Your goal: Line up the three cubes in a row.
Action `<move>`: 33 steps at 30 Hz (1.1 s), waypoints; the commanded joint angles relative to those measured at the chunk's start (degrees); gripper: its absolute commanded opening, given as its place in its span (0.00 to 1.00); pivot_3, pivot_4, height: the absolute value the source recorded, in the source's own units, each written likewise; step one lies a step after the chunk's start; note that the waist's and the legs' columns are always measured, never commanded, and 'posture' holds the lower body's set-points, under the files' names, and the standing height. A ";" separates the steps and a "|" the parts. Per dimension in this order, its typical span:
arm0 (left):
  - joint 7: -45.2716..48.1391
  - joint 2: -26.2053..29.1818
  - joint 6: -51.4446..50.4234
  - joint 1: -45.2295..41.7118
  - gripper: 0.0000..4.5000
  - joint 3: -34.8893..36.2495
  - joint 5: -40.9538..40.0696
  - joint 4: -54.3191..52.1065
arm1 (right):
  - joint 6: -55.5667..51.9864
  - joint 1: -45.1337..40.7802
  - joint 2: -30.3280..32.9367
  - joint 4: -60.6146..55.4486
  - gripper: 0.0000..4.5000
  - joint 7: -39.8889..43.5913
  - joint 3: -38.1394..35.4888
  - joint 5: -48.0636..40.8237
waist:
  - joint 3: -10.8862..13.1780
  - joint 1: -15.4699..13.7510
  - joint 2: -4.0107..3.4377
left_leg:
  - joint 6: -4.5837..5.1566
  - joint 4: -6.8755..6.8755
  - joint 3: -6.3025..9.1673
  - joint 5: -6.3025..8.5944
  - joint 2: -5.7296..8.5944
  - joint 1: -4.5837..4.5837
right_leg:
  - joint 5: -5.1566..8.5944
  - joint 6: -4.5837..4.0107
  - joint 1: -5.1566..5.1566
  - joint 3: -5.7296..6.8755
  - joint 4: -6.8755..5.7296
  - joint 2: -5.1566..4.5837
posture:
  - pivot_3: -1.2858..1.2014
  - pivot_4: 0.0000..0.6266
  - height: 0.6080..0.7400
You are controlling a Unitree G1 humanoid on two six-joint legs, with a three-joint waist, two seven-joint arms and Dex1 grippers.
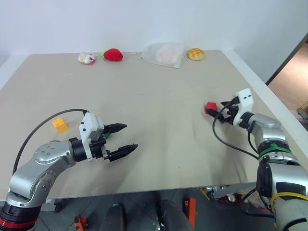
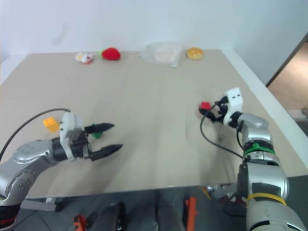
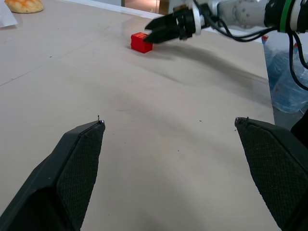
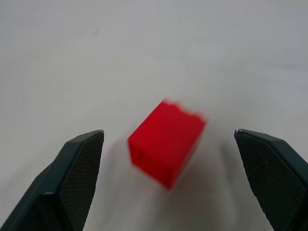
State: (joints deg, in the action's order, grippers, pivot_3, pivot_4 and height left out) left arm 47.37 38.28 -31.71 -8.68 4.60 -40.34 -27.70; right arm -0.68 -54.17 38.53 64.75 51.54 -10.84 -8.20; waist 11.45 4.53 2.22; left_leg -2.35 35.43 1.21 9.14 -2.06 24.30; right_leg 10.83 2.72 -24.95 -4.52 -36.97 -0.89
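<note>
Red cube (image 1: 210, 107) is seen resting on the table (image 1: 159, 144) toward its right edge, well apart from the yellow-orange cube (image 1: 60, 124), which lies near the left edge, and from the green cube (image 1: 106, 135), which is largely hidden behind the left gripper (image 1: 124, 137) so that its exact place can only be guessed at. The right gripper (image 1: 216, 109) is held just beside the red cube, its fingers spread wide with nothing between the pads; in the right wrist view the cube (image 4: 166, 142) is framed between the two fingers (image 4: 72, 178), just ahead of their tips and turned corner-on to them, and it appears not to be touched, though the blur there leaves this uncertain. The left gripper is likewise spread wide and empty, hovering near the front left of the table and pointed across toward the right side. The red cube is judged to be the right arm's to take, being far nearer to it, and a short advance would be needed before the fingers could be closed around it.
</note>
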 commanded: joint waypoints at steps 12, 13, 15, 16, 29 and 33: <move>-0.59 -0.72 -0.05 -0.98 0.99 0.57 -0.73 -0.93 | 4.29 -3.27 1.19 1.17 1.00 -9.09 0.22 2.72 | 0.00 0.13 0.00 | 0.02 0.01 -0.04 -0.01 0.02 -0.04 | -0.03 0.02 -0.01 -0.07 -0.01 0.01 | 0.52 0.24 1.00; -0.52 -0.67 -0.06 -0.96 0.99 0.56 -0.73 -0.94 | 4.60 -3.73 0.94 1.39 1.00 -9.33 0.40 2.97 | 0.00 0.13 0.00 | 0.02 0.01 -0.04 -0.01 0.02 -0.04 | -0.03 0.02 -0.01 -0.08 -0.01 0.01 | 0.52 0.24 1.00; -0.46 -0.62 -0.10 -0.95 0.99 0.55 -0.73 -0.93 | 5.18 -4.47 0.59 1.93 1.00 -9.79 0.88 3.56 | 0.00 0.13 0.00 | 0.02 0.00 -0.07 -0.01 0.03 -0.04 | -0.03 0.03 -0.01 -0.10 -0.01 0.00 | 0.52 0.24 1.00; -0.46 -0.61 -0.07 -0.87 0.99 0.56 -0.71 -0.98 | 5.29 -4.69 0.48 2.17 1.00 -9.95 1.06 3.70 | 0.00 0.13 0.00 | 0.02 0.00 -0.07 -0.01 0.02 -0.04 | -0.03 0.03 -0.01 -0.11 -0.01 0.00 | 0.52 0.24 1.00; -1.02 -0.57 -0.10 0.05 0.99 1.23 -1.02 -1.79 | 6.68 -3.86 0.75 4.08 1.00 -10.83 3.70 7.60 | 0.00 0.13 0.00 | 0.02 0.00 -0.06 -0.01 0.04 -0.04 | -0.04 0.03 -0.01 -0.12 -0.01 0.01 | 0.52 0.24 1.00; -1.08 -0.58 -0.19 -0.06 0.99 1.18 -1.11 -1.80 | 7.55 -3.54 0.53 4.43 1.00 -11.66 6.08 10.17 | 0.00 0.13 0.00 | 0.02 0.01 -0.06 -0.01 0.04 -0.04 | -0.04 0.03 0.00 -0.13 -0.01 0.00 | 0.52 0.24 1.00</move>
State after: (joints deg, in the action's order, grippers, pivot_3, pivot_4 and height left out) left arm 46.50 37.51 -31.75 -8.60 4.55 -40.60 -27.67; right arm 5.77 -57.35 38.26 69.36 40.39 -5.23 0.91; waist 11.45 4.66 2.22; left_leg -2.33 35.44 1.15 9.13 -2.02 24.26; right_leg 10.79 2.75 -24.95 -4.65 -36.98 -0.89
